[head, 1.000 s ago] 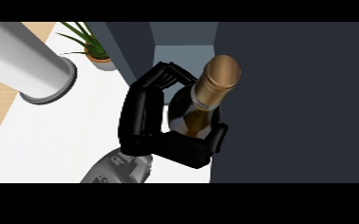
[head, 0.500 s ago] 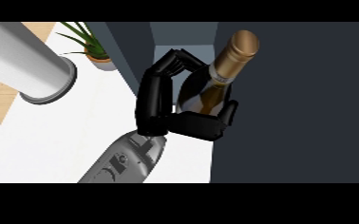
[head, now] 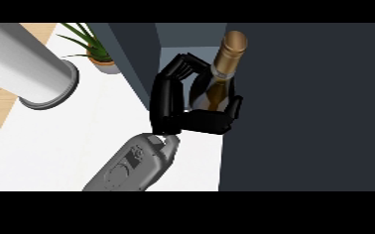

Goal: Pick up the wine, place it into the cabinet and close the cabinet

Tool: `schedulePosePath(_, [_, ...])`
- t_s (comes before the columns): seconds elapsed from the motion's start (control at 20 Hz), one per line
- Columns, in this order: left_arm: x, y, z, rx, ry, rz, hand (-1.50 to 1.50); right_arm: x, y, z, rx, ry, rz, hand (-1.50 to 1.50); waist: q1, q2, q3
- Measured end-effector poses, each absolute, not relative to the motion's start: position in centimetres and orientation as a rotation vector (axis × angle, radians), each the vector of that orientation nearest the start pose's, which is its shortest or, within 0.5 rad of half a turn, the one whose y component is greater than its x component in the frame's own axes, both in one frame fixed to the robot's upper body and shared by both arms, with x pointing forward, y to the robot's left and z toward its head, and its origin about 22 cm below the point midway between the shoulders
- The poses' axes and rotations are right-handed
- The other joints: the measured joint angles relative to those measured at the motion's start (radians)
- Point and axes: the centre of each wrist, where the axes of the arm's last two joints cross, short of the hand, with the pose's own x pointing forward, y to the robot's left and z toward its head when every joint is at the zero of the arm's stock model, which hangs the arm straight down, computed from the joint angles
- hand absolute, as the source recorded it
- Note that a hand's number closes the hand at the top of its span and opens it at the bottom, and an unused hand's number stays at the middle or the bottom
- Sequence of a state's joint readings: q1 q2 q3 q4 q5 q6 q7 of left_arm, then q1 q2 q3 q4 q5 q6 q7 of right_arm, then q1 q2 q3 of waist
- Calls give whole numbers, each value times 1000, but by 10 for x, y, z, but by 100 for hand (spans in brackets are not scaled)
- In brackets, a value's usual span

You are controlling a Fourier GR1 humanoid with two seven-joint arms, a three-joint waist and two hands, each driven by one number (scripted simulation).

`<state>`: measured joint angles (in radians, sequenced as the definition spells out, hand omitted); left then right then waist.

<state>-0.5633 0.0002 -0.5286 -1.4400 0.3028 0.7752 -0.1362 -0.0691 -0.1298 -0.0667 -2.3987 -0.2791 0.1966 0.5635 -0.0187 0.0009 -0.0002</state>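
Note:
My left hand (head: 199, 120) is shut on the wine bottle (head: 215, 93), fingers (head: 170, 82) curled round its left side and thumb on its right. The bottle's gold-foiled neck (head: 233, 44) points up and slightly right. Hand and bottle sit at the narrow pale opening (head: 183, 35) of the dark cabinet, between a dark panel on the left (head: 138, 54) and a broad dark panel on the right (head: 300, 109). I cannot tell which panel is the door. The bottle's base is hidden behind my palm. My right hand does not show.
A tall grey cylinder (head: 33, 69) stands on the white counter (head: 66, 148) at the left. A small potted plant (head: 99, 57) sits beside the cabinet's left panel. A strip of wooden floor or edge shows at the far left.
My left hand has carried the bottle up and to the right, deeper toward the cabinet's opening. The forearm has come further into view from below.

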Motion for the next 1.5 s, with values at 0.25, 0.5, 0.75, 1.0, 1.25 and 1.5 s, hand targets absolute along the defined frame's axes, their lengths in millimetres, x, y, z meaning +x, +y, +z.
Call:
schedulePosePath(0.25, [292,45,82,-115,-1898,127,150,167,-241,196,208,-1878,299,-150,3,-2,0])
schedulePosePath(0.5, [296,47,58,-47,-1902,80,150,167,-240,194,220,-1875,305,-150,3,-1,0])
schedulePosePath(0.75, [305,55,47,-2,-1917,70,150,167,-245,195,195,-1874,305,-150,6,-1,0])
schedulePosePath(1.0, [312,67,36,22,-1925,96,150,166,-242,191,219,-1885,293,-150,7,-1,0])
schedulePosePath(1.25, [325,75,35,32,-1922,121,150,167,-242,193,217,-1883,292,-150,7,-1,0])
schedulePosePath(1.5, [340,83,33,31,-1895,123,150,166,-245,192,204,-1881,297,-150,4,-1,0])
